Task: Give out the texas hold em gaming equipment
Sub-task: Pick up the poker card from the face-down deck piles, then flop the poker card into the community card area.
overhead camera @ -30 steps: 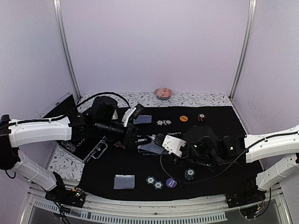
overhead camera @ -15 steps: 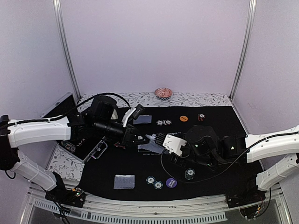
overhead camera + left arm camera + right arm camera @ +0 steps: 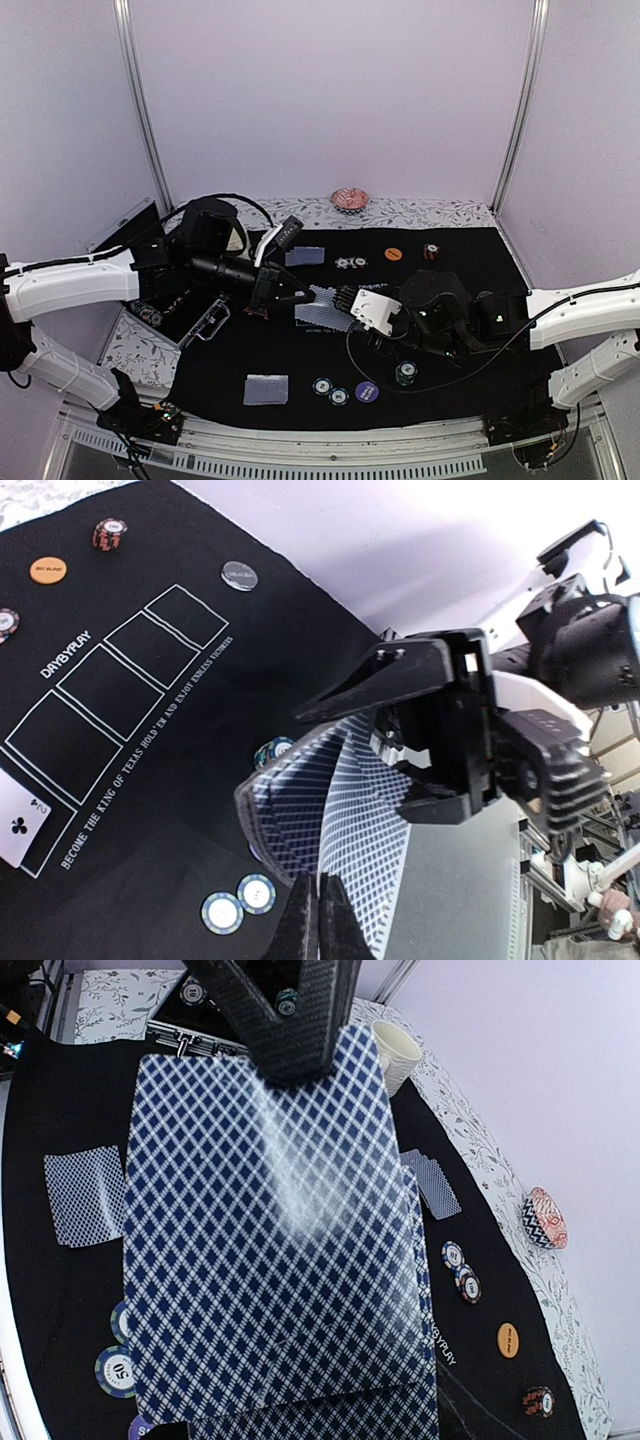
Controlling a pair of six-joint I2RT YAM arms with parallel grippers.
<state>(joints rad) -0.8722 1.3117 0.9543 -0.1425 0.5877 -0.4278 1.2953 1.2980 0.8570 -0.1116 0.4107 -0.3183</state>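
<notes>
- At the far left an open black case (image 3: 170, 305) sits on the edge of the black mat (image 3: 220, 370) that covers the surface.
- A cream mug (image 3: 392, 1052) stands beside the case, mostly hidden behind the left arm in the top view.
- Two overlapping face-down cards (image 3: 265, 388) lie near the front edge of the mat.
- The left fingers (image 3: 298, 935) are pinched closed on the edge of the top card (image 3: 270, 1210), whose blue lattice back faces up.
- A second face-down pair (image 3: 305, 256) lies toward the back of the mat.
- The deck (image 3: 290, 820) is held off the mat near its middle, slightly fanned, just beneath that top card.
- The right fingers (image 3: 400, 675) grip the deck from the other side, one above and one below it.
- A white-faced club card (image 3: 15, 825) lies at one end of the printed row of boxes.
- Two striped chips (image 3: 330, 388) lie side by side near the front, with a purple button (image 3: 367, 391) just to their right.
- Three more chips (image 3: 350, 262) lie at the back, and beyond them a pink ruffled dish (image 3: 349, 198) stands on the flowered cloth.
- An orange button (image 3: 393, 254) lies flat to the right of those chips.
- A stack of chips stands by the right arm.
- A small chip stack (image 3: 431, 251) stands furthest right.
</notes>
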